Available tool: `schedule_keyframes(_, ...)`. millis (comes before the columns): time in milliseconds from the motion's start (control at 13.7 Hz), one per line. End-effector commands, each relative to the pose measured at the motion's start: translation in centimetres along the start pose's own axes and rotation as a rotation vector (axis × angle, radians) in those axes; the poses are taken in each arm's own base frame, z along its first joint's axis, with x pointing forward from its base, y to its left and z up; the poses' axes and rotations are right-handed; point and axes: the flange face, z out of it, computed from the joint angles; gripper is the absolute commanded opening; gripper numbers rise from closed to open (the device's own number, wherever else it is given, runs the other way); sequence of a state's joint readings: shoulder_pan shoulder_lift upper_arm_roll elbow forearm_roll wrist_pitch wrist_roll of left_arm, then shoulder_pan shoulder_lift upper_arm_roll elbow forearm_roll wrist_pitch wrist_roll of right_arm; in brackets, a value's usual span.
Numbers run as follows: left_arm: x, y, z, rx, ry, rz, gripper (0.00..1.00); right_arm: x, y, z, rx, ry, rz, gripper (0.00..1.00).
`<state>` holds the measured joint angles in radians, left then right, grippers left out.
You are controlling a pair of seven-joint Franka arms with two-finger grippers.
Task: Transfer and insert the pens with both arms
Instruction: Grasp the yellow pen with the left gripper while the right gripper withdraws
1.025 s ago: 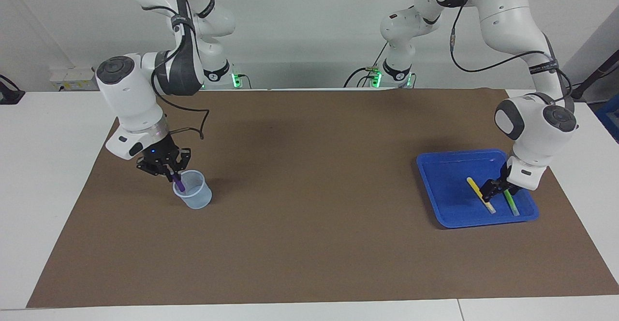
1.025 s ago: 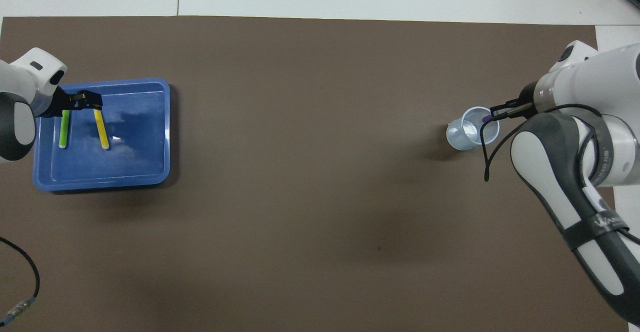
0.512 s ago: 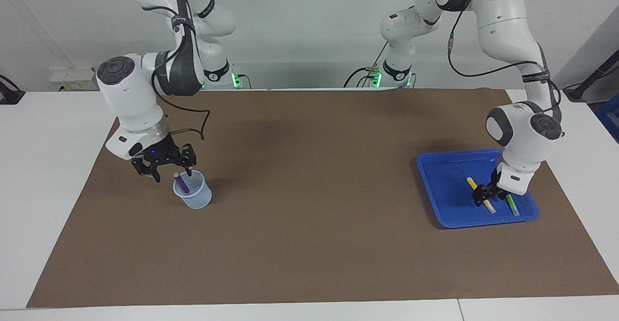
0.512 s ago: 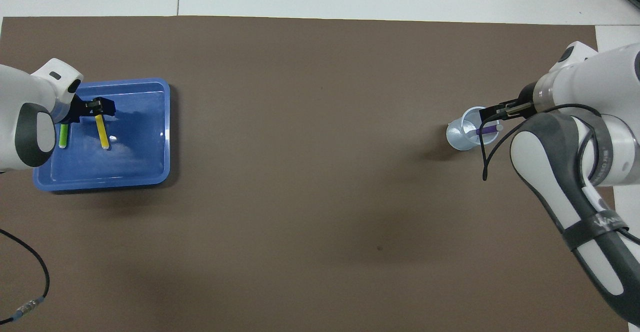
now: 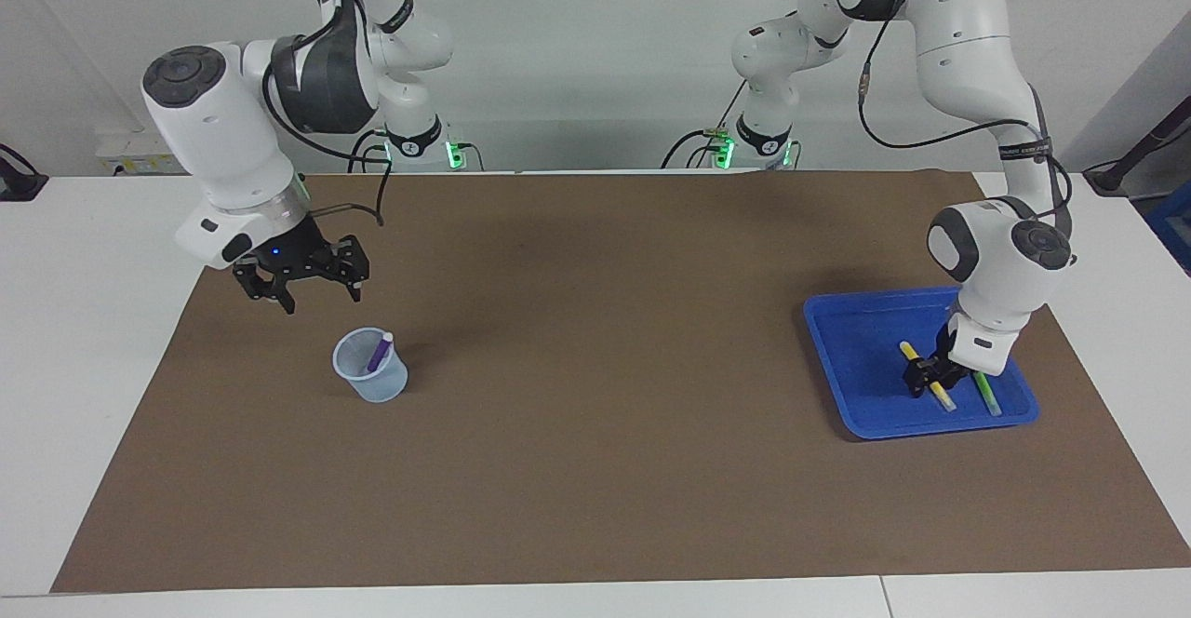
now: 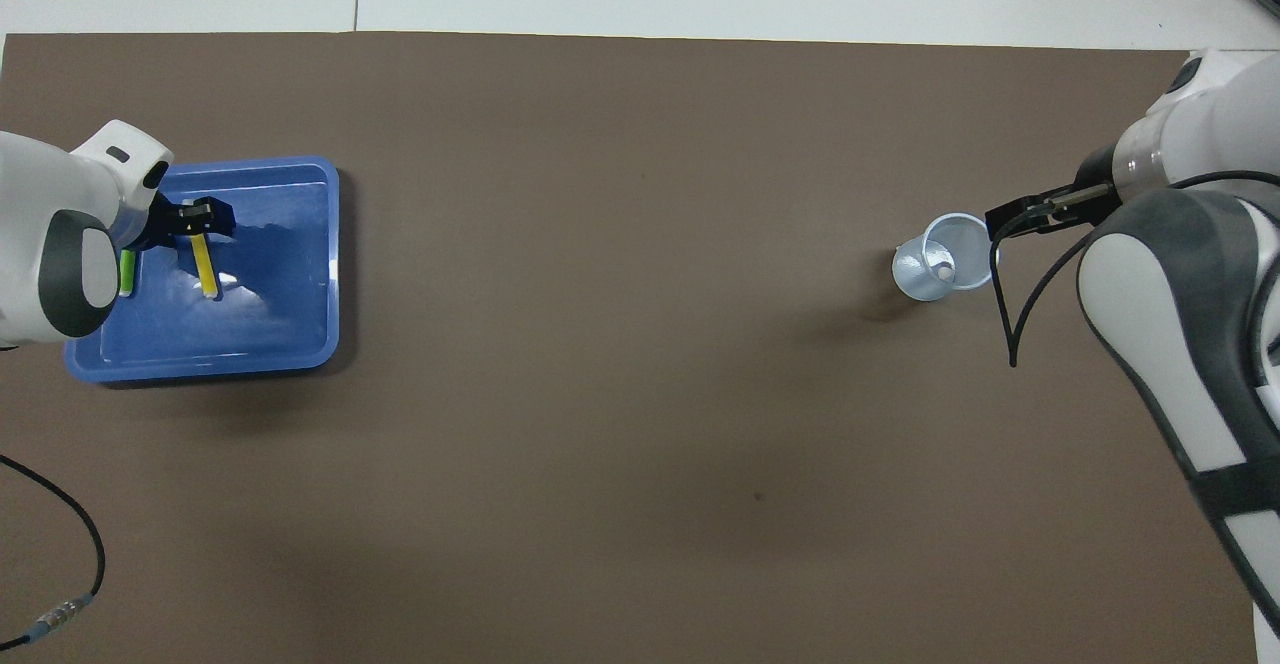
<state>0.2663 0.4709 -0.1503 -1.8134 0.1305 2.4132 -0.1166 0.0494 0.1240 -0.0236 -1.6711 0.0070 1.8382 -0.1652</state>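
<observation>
The purple pen (image 5: 379, 355) stands tilted in a clear plastic cup (image 5: 372, 383) toward the right arm's end of the table; its pale cap end shows in the overhead view (image 6: 942, 270). My right gripper (image 5: 321, 302) is open and empty, raised over the mat beside the cup (image 6: 930, 279). The yellow pen (image 5: 906, 351) and the green pen (image 5: 986, 398) lie in a blue tray (image 5: 856, 348). My left gripper (image 5: 924, 383) is down in the tray, open, with a finger on each side of the yellow pen (image 6: 207, 274). The green pen (image 6: 127, 276) lies beside it.
A brown mat (image 5: 605, 367) covers the table between the cup and the blue tray (image 6: 280, 284). A black cable (image 6: 60, 584) hangs in the air from the left arm.
My right gripper opened, let the purple pen drop into the cup, then rose and drew back. My left gripper shifted from between the two pens and came down astride the yellow pen.
</observation>
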Motion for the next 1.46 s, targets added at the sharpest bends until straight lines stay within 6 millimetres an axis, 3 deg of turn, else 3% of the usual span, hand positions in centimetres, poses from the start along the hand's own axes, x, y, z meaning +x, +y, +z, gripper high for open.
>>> schedule_keyframes(0, -0.6, -0.3, 0.2, 0.002, -0.010, -0.013, 0.44, -1.0, -0.3, -2.9, 0.003, -0.026, 0.017, 0.91)
schedule_keyframes(293, -0.8, -0.3, 0.3, 0.003, -0.012, -0.010, 0.20, -2.3, -0.2, -5.4, 0.007, -0.057, 0.023, 0.93)
schedule_keyframes(439, -0.8, -0.3, 0.4, 0.002, -0.015, -0.011, 0.00, -2.8, 0.3, -5.9, 0.006, -0.060, 0.021, 0.95)
schedule_keyframes(805, -0.5, -0.4, -0.6, 0.012, -0.065, -0.022, 0.00, -2.9, -0.5, -5.7, 0.003, -0.049, 0.018, 0.98)
schedule_keyframes(1391, -0.5, 0.2, -9.4, -0.022, -0.117, -0.152, 0.00, -3.1, -0.4, -5.3, 0.005, -0.035, 0.021, 0.98)
